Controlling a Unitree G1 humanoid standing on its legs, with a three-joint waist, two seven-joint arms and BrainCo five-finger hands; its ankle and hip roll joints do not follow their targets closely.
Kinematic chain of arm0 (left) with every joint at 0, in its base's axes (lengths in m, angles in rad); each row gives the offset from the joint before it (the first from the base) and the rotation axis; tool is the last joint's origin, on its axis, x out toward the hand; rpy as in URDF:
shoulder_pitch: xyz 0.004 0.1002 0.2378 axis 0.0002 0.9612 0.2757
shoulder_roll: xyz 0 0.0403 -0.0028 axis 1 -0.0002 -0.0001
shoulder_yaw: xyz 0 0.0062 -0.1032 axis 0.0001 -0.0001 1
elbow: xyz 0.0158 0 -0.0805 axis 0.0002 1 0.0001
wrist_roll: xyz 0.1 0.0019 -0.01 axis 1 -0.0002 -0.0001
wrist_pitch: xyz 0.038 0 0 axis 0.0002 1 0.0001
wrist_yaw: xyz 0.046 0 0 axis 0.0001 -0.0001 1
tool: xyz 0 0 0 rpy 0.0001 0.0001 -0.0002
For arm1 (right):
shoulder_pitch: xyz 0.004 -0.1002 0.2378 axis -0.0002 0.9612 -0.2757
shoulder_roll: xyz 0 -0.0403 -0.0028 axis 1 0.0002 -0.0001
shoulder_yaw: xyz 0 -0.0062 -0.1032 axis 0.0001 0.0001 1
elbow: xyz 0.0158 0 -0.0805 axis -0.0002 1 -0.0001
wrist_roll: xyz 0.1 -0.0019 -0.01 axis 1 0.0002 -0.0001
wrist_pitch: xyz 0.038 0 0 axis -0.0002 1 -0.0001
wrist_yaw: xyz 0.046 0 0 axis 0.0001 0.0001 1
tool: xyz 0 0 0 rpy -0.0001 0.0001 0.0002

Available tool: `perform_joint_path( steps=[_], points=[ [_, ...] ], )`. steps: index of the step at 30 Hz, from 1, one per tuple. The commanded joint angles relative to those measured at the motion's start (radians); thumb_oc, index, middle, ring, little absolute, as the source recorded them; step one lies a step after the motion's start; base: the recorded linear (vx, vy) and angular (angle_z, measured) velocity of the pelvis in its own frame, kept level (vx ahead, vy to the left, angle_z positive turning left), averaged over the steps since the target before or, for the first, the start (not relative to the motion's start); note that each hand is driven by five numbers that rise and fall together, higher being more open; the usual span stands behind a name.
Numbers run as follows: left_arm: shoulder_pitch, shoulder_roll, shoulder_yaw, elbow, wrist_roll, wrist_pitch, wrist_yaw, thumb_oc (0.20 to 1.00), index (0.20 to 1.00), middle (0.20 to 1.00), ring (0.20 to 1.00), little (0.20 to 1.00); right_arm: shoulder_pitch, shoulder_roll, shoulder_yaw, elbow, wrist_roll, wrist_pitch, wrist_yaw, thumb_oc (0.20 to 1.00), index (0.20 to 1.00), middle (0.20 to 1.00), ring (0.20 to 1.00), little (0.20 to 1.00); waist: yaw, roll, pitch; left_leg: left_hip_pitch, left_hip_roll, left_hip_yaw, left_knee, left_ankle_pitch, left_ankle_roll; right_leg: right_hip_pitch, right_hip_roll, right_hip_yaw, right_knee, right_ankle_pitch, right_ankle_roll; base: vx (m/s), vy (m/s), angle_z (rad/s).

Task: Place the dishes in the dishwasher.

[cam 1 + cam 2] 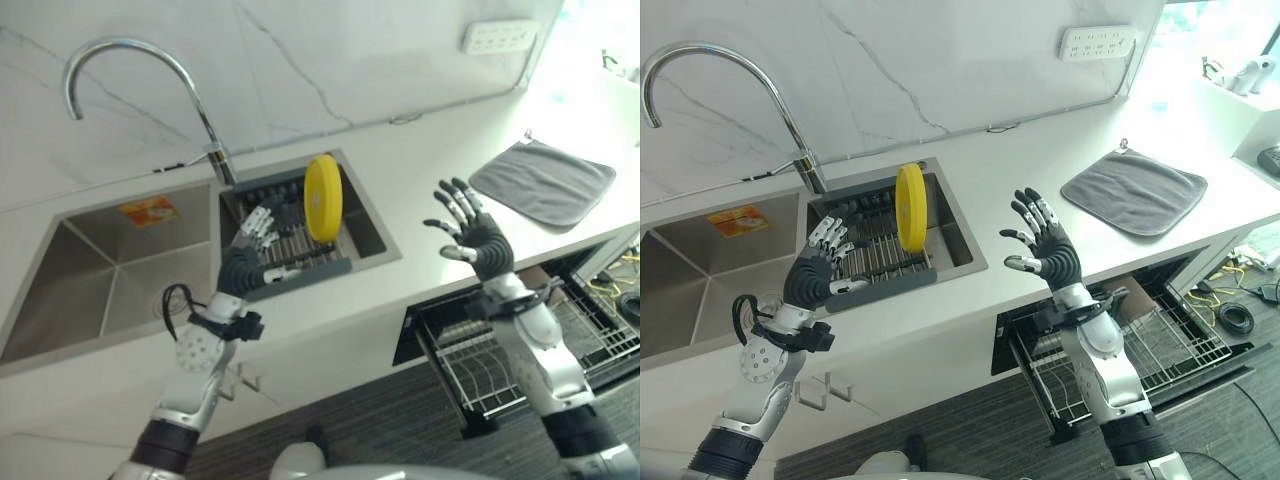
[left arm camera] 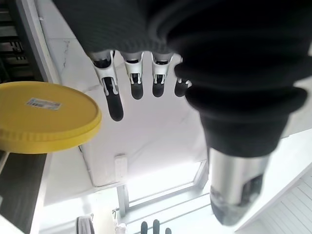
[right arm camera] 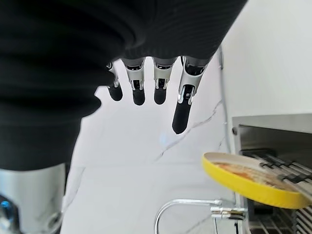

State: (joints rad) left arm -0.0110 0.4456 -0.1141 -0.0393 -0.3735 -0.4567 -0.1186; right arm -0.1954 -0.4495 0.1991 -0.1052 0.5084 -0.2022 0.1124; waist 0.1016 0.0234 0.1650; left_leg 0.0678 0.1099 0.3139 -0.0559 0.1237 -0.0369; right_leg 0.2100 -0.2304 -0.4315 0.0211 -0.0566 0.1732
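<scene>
Upright on edge in the sink rack (image 1: 880,262), the yellow plate (image 1: 910,207) waits just beside my left hand (image 1: 815,268), whose fingers are spread and hold nothing, while my right hand (image 1: 1045,248) hovers over the table (image 1: 1040,165) with fingers splayed and empty too. If I reach with the left and only nudge the rim, I judge the plate could tip or roll along the rack wires and clatter into the sink (image 1: 710,270). Carrying it across to the open dishwasher rack (image 1: 1160,350) low on my right, a loose pinch on that smooth edge could let it slip to the floor.
</scene>
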Motion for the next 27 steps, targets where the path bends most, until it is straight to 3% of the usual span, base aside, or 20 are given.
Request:
perform_joint_path(
  steps=[1,6,9,14,21,27],
  points=[
    [-0.044,0.028,0.047,-0.068,-0.029,-0.039,0.002,1.000,1.000,1.000,1.000,1.000,-0.096,-0.004,0.001,-0.032,-0.037,0.000,-0.027,1.000,1.000,1.000,1.000,1.000,0.024,0.003,0.010,-0.035,0.080,-0.010,-0.023,-0.025,-0.076,0.033,0.010,-0.065,0.052,-0.075,-0.044,0.06,0.029,0.03],
    [-0.036,0.033,0.050,-0.073,-0.033,-0.023,-0.043,1.000,1.000,1.000,1.000,1.000,-0.146,0.005,0.011,-0.009,-0.045,0.072,-0.111,1.000,1.000,1.000,1.000,1.000,0.059,-0.005,0.010,-0.052,0.078,-0.023,-0.022,-0.023,-0.077,0.049,0.010,-0.087,0.031,-0.067,-0.039,0.06,0.020,0.06],
    [-0.026,0.042,0.048,-0.086,-0.037,-0.023,-0.047,1.000,1.000,1.000,1.000,1.000,-0.163,0.027,0.010,0.033,0.051,0.122,-0.125,1.000,1.000,1.000,1.000,1.000,0.076,-0.008,0.013,-0.055,0.075,-0.040,-0.023,-0.023,-0.076,0.053,0.012,-0.089,0.021,-0.059,-0.036,0.07,0.042,0.03],
    [-0.037,0.056,0.036,-0.089,-0.036,-0.026,-0.067,1.000,1.000,1.000,1.000,1.000,-0.240,0.041,0.013,0.089,0.038,0.182,-0.152,1.000,1.000,1.000,1.000,1.000,0.107,-0.014,0.022,-0.072,0.075,-0.059,-0.022,-0.015,-0.079,0.060,0.014,-0.106,0.016,-0.060,-0.039,0.05,0.046,0.04],
    [-0.044,0.090,0.028,-0.105,-0.034,-0.031,-0.109,1.000,1.000,1.000,1.000,1.000,-0.340,0.027,-0.001,0.194,0.025,0.219,-0.236,1.000,1.000,1.000,1.000,1.000,0.152,-0.023,0.035,-0.098,0.075,-0.079,-0.021,-0.002,-0.083,0.077,0.017,-0.136,0.009,-0.059,-0.039,0.07,0.013,0.12],
    [-0.049,0.106,0.020,-0.105,-0.055,-0.031,-0.124,1.000,1.000,1.000,1.000,1.000,-0.386,0.020,0.003,0.253,0.030,0.237,-0.245,1.000,1.000,1.000,1.000,1.000,0.171,-0.019,0.047,-0.109,0.075,-0.093,-0.019,0.007,-0.085,0.079,0.017,-0.147,0.018,-0.063,-0.041,0.05,0.015,0.08]
  ],
)
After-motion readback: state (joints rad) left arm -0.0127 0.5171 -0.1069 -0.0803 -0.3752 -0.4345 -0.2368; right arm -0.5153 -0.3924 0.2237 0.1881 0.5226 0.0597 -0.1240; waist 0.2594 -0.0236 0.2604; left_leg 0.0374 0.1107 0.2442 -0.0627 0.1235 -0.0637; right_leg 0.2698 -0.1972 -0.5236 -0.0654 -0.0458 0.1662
